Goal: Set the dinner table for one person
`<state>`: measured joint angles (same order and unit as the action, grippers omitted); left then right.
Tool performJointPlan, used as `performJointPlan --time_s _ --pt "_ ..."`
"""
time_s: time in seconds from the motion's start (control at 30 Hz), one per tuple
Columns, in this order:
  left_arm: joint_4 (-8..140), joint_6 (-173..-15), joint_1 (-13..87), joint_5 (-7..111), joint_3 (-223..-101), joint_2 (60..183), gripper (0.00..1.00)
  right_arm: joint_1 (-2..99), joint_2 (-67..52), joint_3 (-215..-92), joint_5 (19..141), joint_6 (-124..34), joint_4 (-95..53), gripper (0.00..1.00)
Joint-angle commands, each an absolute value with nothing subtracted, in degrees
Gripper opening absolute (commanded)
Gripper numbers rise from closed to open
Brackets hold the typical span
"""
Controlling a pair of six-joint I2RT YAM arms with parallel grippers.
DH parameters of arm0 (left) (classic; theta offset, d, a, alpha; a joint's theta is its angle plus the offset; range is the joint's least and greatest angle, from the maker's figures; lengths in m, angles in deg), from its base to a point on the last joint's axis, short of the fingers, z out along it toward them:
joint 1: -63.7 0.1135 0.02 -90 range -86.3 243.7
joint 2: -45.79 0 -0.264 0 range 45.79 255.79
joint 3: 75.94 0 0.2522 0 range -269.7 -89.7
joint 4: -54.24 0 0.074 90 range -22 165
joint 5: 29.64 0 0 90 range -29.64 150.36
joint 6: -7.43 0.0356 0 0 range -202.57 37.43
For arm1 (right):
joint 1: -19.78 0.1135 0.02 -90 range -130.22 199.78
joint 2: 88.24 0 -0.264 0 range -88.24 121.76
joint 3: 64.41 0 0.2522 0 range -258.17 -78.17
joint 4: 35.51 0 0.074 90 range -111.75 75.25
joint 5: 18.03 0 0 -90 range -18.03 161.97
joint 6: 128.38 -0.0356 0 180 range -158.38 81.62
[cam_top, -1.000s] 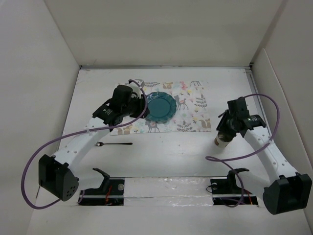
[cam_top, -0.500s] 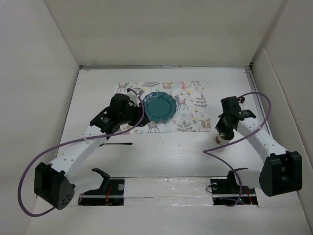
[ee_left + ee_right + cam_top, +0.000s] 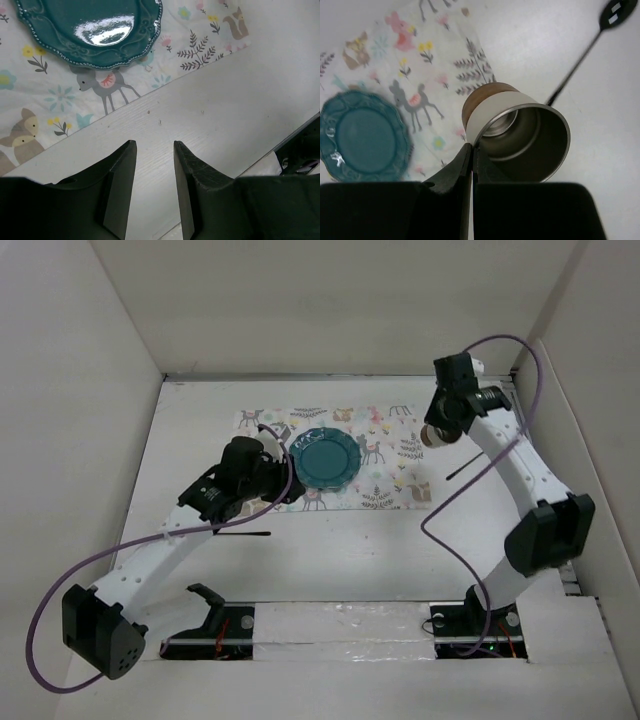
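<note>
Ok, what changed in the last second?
The right gripper, clamped on the rim of the steel brown-banded cup, carried it farther out, over the right edge of the patterned placemat. The open left gripper eased back from the teal plate. Plate, placemat and black fork stayed put.

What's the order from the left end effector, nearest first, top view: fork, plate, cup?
1. plate, just right of the left end effector.
2. fork, on its near side.
3. cup, far right.

teal plate (image 3: 325, 459), white placemat (image 3: 395, 465) with foxes, deer and leaves, silver cup (image 3: 500, 107) banded brown.
</note>
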<state>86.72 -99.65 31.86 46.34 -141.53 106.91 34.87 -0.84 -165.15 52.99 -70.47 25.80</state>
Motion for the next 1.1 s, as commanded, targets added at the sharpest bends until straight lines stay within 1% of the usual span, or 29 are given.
performJointPlan --time_s 0.0,0.07,0.1,0.13,0.17,0.2,0.27,0.3,0.37,0.43,0.57,0.87,1.07 --pt "86.11 -101.63 31.53 48.23 -142.08 104.07 0.33 35.33 11.11 -178.04 50.53 -63.79 24.83 0.00" --pt "86.71 -103.48 31.53 49.37 -142.69 104.06 0.33 35.86 17.12 -185.19 51.32 -60.10 26.93 0.00" --pt "87.07 -104.09 31.53 49.72 -142.96 104.15 0.33 35.86 22.97 -188.96 51.49 -59.21 27.81 0.00" --pt "87.33 -104.62 31.53 50.68 -143.31 104.50 0.33 35.86 25.82 -196.48 51.41 -57.03 29.91 0.00" --pt "87.68 -105.50 31.53 50.95 -143.75 104.50 0.33 35.86 28.54 -200.13 51.49 -55.79 30.80 0.00" --pt "87.69 -105.85 31.53 51.91 -143.84 104.76 0.33 35.86 33.18 -206.69 51.67 -54.04 32.11 0.00" --pt "87.42 -106.64 31.53 52.53 -144.02 104.85 0.33 35.86 37.08 -212.27 51.93 -52.80 32.82 0.00" --pt "87.25 -107.52 31.53 52.88 -144.02 105.11 0.33 35.34 38.92 -214.73 54.46 -52.18 32.83 0.00" --pt "87.16 -108.31 31.53 53.41 -144.37 105.90 0.33 34.81 43.85 -220.87 55.71 -51.82 34.14 0.00" --pt "87.07 -109.19 31.53 53.50 -144.72 106.96 0.33 34.81 46.05 -222.39 56.59 -51.21 33.54 0.00" --pt "86.54 -110.08 31.53 54.12 -145.24 108.45 0.33 34.81 48.34 -220.47 57.56 -50.77 30.72 0.00" --pt "86.54 -110.60 31.53 55.08 -145.16 109.86 0.34 35.86 53.88 -222.40 58.88 -50.15 30.02 0.00" --pt "86.72 -110.43 31.53 54.82 -144.02 110.22 0.33 37.52 56.78 -223.89 56.60 -50.24 29.58 0.00"
